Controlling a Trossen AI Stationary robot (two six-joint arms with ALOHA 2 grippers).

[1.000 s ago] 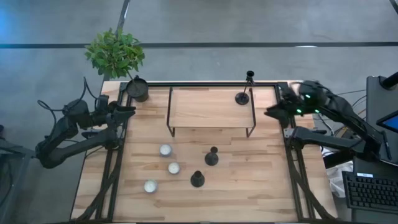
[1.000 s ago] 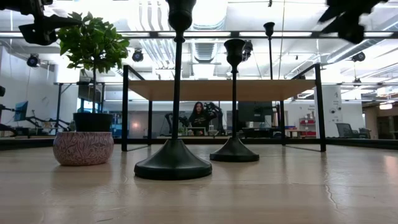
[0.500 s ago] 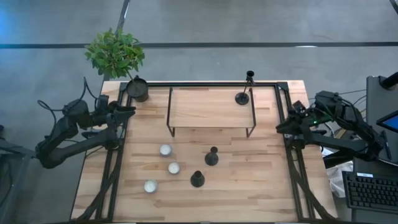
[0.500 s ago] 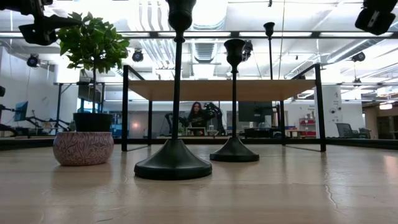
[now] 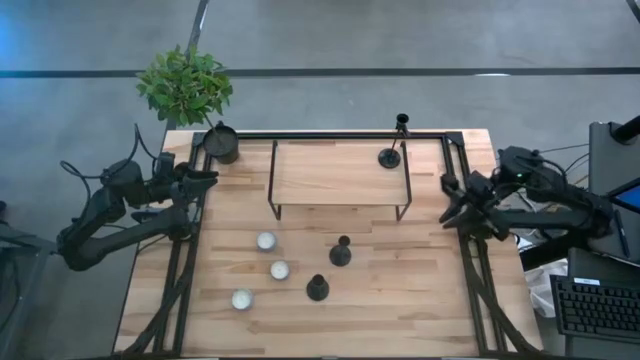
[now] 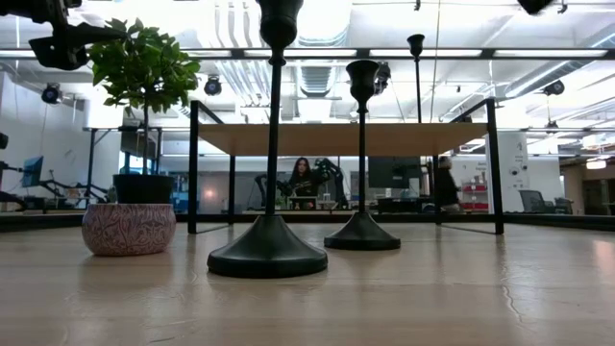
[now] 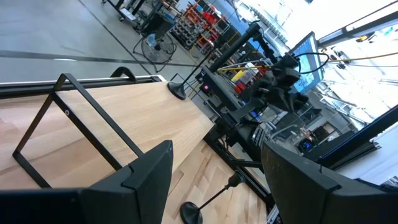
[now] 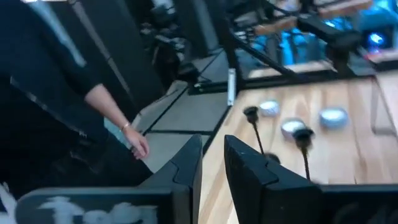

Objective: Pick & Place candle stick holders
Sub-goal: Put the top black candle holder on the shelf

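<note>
We see three candle stick holders: one (image 5: 391, 152) on the raised wooden shelf (image 5: 335, 175) at its right rear corner, two (image 5: 341, 251) (image 5: 318, 288) upright on the table (image 5: 400, 290) in front. A black pot (image 5: 221, 144) holds a green plant (image 5: 185, 84). Three small bowls (image 5: 266, 241) sit left. The right gripper (image 5: 449, 203) hovers at the right rail, fingers narrowly apart, holding nothing; the left gripper (image 5: 207, 175), spread, waits at the left edge.

Light wooden table (image 5: 420, 290), three candle stick holders (image 5: 329, 270), three small bowls (image 5: 264, 270) (pale), potted plant (image 5: 221, 143), raised shelf (image 5: 338, 175)
</note>
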